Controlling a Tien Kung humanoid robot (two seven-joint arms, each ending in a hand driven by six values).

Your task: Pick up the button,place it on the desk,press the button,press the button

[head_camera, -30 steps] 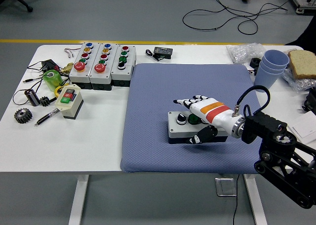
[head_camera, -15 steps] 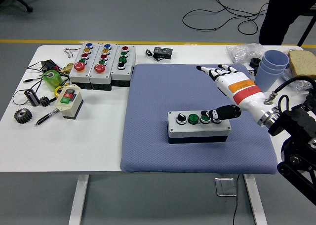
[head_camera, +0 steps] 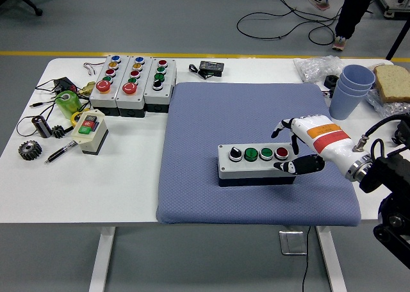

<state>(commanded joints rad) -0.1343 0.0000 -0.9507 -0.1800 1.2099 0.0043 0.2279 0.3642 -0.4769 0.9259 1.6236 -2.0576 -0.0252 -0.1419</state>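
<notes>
A grey button box lies on the blue mat, with a black knob, two green buttons and a red button in a row on top. My right hand, white with an orange and red band, hovers at the box's right end. Its fingers are spread and hold nothing; the dark thumb tip sits just in front of the red button. My left arm does not show.
Three more button boxes stand at the back left, a small two-button switch box in front of them. Gears, a pen and cables lie at the left edge. Blue stacked cups, bread and plastic bags sit at the back right.
My right hand rose off the box and swung up to the right, then dropped back down to the box's right end. A person walks past in the background.
</notes>
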